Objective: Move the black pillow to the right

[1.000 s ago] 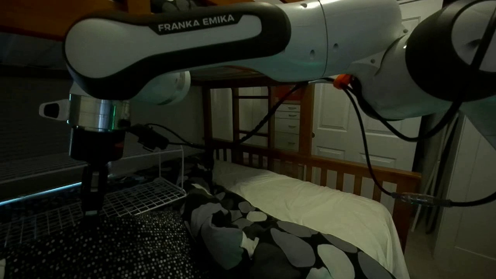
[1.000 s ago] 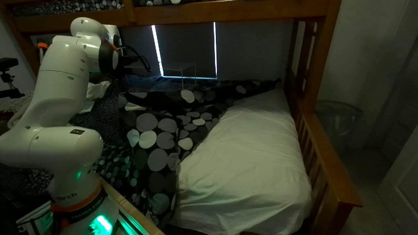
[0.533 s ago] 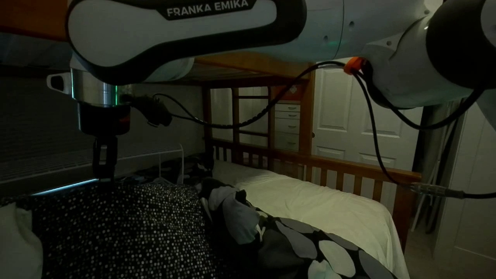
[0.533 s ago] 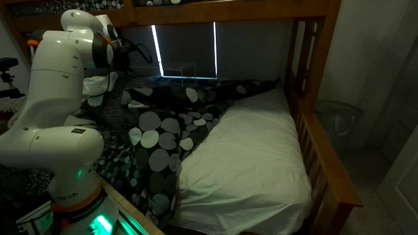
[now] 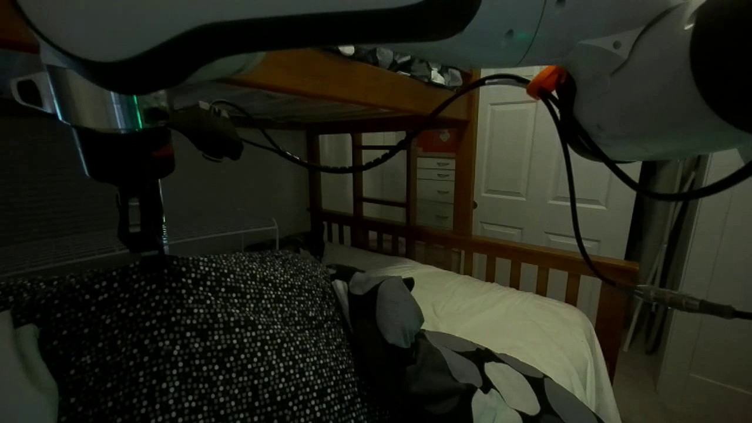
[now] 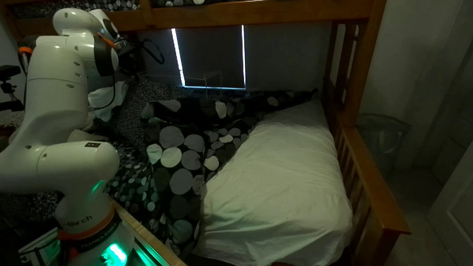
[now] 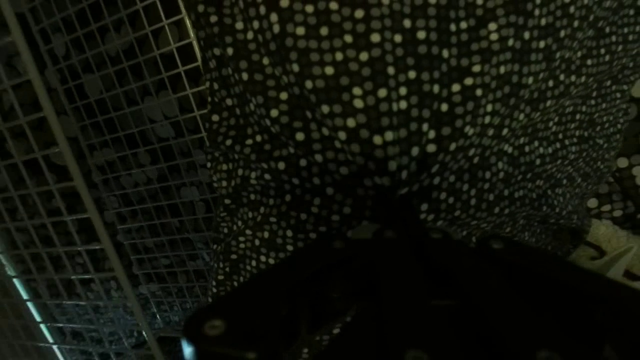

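The black pillow (image 5: pixel 223 335), speckled with tiny white dots, is pulled up beneath my gripper (image 5: pixel 151 252) in an exterior view. It is partly hidden behind the arm in an exterior view (image 6: pixel 138 109). In the wrist view the pillow (image 7: pixel 380 90) fills the upper middle, and its fabric gathers in folds toward my gripper (image 7: pixel 397 200). The gripper is shut on the pillow's upper edge and holds it raised. The fingertips are very dark, and the pinched cloth between them is hidden.
A white wire rack (image 7: pixel 125 150) stands close beside the pillow, toward the window. The pebble-patterned bedspread (image 6: pixel 177 159) lies bunched next to the pillow, then the cream sheet (image 6: pixel 281 177) and wooden bed rail (image 6: pixel 369 199). White cloth (image 5: pixel 23 364) lies at the pillow's other side. The upper bunk beam (image 6: pixel 258 14) hangs above.
My gripper has risen and drawn back toward the robot's side, lifting the pillow with it. The pillow now stands higher and covers more of the rack. The bedspread fold beside it has shifted too.
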{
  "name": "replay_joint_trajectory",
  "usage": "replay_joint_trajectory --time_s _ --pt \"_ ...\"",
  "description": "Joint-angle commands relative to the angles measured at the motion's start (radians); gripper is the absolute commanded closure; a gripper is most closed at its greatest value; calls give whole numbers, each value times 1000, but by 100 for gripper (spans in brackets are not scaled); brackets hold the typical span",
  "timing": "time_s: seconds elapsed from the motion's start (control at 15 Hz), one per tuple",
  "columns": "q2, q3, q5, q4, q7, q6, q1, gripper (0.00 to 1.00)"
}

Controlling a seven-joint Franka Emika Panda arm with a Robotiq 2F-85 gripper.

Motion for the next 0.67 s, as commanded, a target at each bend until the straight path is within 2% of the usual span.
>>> replay_joint_trajectory --time_s 0.0,0.33,0.6 --pt "-52 -39 -89 52 44 -96 71 99" --pt "-97 -76 -126 103 201 -285 111 99" --pt "-152 -68 -70 85 304 -416 93 99"
